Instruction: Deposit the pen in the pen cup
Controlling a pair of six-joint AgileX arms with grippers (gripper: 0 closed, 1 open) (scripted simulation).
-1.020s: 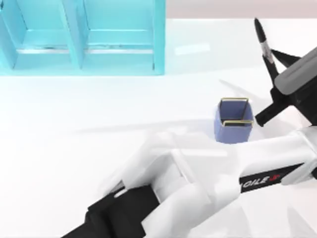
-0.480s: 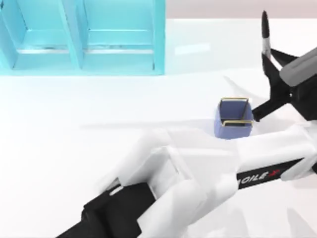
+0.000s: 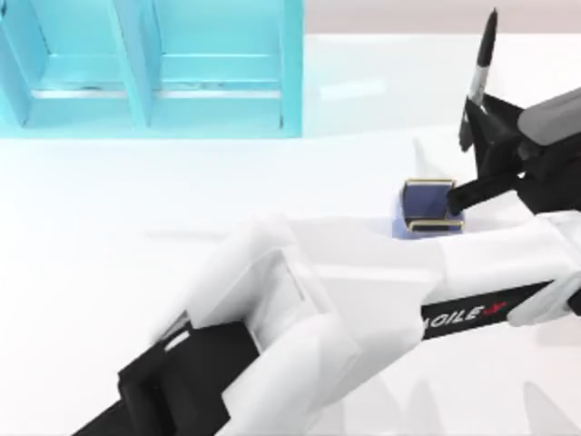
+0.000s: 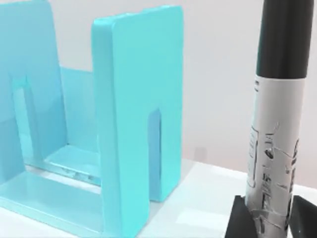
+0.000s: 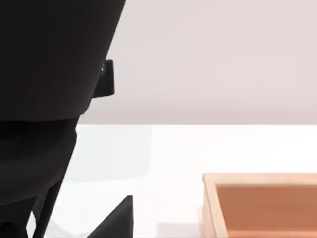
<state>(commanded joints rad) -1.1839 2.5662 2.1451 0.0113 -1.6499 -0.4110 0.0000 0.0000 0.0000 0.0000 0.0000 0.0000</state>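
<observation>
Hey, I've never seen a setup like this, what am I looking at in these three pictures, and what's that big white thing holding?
These are rendered pictures of a two-armed table robot. One camera looks down from above; the other two sit on the wrists. The big white arm crossing the table is the left one. Its left end effector grips a slim black marker pen upright, seen close in the left wrist view, just beside the small blue-purple square pen cup. A large cyan shelf unit stands at the back. The right wrist view shows a shallow tan wooden tray.
</observation>
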